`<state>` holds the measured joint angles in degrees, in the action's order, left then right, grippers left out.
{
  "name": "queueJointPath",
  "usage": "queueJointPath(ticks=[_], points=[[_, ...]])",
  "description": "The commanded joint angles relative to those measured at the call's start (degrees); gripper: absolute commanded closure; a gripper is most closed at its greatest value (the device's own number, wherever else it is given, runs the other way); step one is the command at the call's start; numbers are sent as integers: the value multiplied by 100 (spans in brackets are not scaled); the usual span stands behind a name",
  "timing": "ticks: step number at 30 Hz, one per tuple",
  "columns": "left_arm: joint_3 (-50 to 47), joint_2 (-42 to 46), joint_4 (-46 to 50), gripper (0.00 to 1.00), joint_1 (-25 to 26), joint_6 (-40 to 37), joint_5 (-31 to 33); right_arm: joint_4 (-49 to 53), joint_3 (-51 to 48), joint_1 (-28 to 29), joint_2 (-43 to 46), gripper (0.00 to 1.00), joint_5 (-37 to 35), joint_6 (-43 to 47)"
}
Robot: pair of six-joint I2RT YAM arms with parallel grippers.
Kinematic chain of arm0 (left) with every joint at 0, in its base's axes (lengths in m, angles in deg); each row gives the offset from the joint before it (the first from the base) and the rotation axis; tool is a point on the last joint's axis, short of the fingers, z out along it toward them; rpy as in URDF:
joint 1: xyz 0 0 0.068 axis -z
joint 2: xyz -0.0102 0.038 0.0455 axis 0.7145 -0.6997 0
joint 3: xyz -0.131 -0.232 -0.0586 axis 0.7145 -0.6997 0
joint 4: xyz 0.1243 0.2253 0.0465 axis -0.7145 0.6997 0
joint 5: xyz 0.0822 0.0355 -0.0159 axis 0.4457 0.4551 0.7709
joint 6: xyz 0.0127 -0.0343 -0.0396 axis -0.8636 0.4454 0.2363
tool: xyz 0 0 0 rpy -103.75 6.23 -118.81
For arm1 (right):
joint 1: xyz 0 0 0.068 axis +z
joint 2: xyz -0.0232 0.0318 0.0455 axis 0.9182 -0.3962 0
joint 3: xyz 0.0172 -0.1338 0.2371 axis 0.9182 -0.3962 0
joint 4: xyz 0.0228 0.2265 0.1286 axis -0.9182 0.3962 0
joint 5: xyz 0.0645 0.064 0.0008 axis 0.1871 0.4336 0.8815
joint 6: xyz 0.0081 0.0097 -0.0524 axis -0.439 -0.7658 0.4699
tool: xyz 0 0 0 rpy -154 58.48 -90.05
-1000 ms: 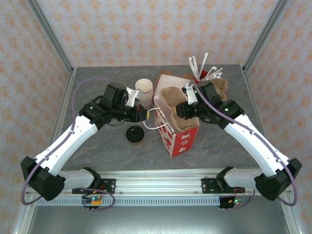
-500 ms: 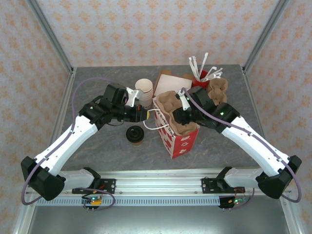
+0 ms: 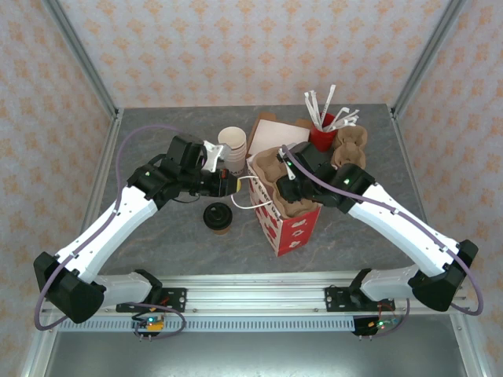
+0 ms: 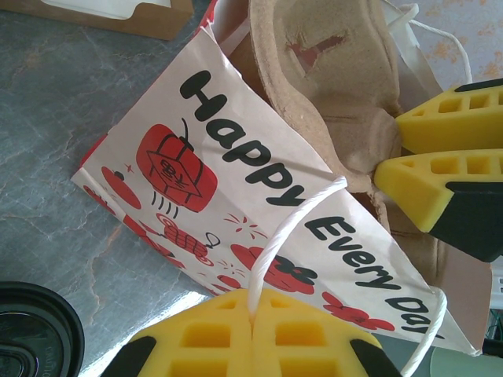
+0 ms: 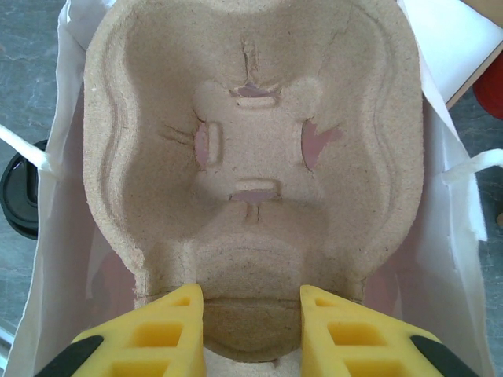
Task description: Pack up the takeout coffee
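We judge the left gripper (image 4: 251,314), pinched on the gift bag's (image 4: 236,133) handle (image 4: 295,224), steadies its mouth; the right gripper (image 5: 251,302), clamped on the pulp cup carrier (image 5: 251,102), seats it.

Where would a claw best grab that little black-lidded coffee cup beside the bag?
Probably around the tan sides of the takeout coffee just under its lid, coming from the left: it stands upright, and the gift bag stands near its right.
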<state>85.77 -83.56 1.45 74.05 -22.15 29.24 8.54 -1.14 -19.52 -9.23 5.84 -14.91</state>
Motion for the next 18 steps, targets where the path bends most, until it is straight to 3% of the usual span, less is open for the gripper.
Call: queueJointPath(ticks=[1, 18], points=[[175, 51, 47, 100, -5, -120, 57, 345, 216, 94, 8, 72, -376, -132], [104, 4, 55, 100, -6, -136, 187, 199, 130, 114, 341, 72, -27, -458]])
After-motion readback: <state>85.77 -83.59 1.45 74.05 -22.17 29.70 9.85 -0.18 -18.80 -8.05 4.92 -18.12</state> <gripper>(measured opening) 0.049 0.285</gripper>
